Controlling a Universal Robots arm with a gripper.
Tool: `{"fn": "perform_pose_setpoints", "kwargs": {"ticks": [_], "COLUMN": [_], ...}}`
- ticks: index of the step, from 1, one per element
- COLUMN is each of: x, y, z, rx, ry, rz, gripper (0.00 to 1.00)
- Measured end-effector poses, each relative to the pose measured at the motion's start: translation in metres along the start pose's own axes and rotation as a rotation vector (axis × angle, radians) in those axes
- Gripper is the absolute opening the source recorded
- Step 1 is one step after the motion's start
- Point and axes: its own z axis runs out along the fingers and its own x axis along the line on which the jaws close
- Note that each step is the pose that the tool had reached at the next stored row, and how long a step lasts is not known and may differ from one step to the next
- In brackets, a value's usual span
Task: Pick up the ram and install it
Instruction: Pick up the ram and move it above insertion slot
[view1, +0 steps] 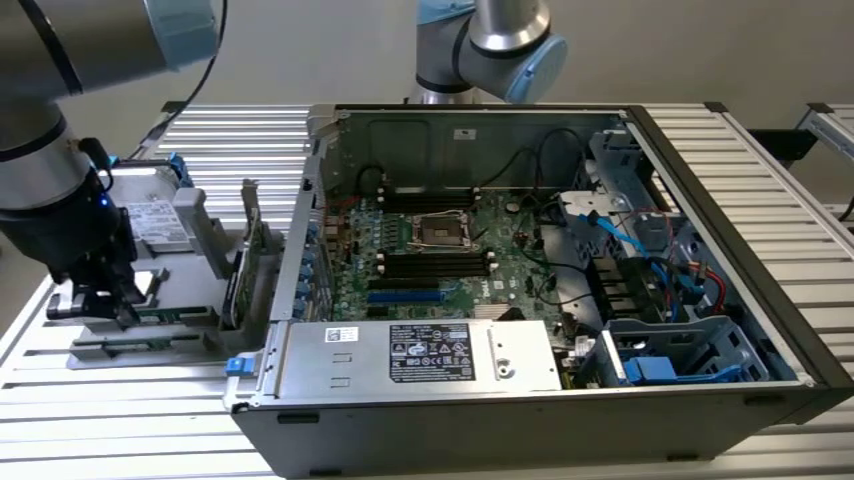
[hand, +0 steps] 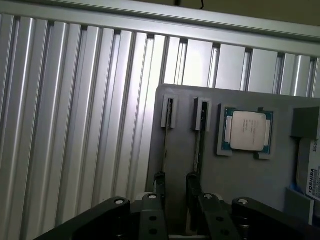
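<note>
Soft even room light; glare streak on ribbed table (hand: 127, 100); claw (hand: 175, 187) dark, in shadow.

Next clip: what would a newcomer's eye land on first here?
The open computer case sits mid-scene in the exterior view, motherboard exposed. At that view's left the gripper hangs low over a grey parts tray. The wrist view shows its fingers open near two ram sticks standing on edge in the tray, a processor chip beside them.

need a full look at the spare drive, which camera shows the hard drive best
The exterior view: the hard drive sits at the exterior view's left with its labelled top facing up. The wrist view catches just one edge of it, with the Toshiba print.
</note>
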Motion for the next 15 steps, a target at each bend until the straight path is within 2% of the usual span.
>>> {"fn": "perform_pose_setpoints", "kwargs": {"ticks": [15], "x": [0.008], "y": [-0.0051], "z": [0.027], "rx": [0.0], "ry": [0.0], "rz": [0.0], "gripper": [0.31]}}
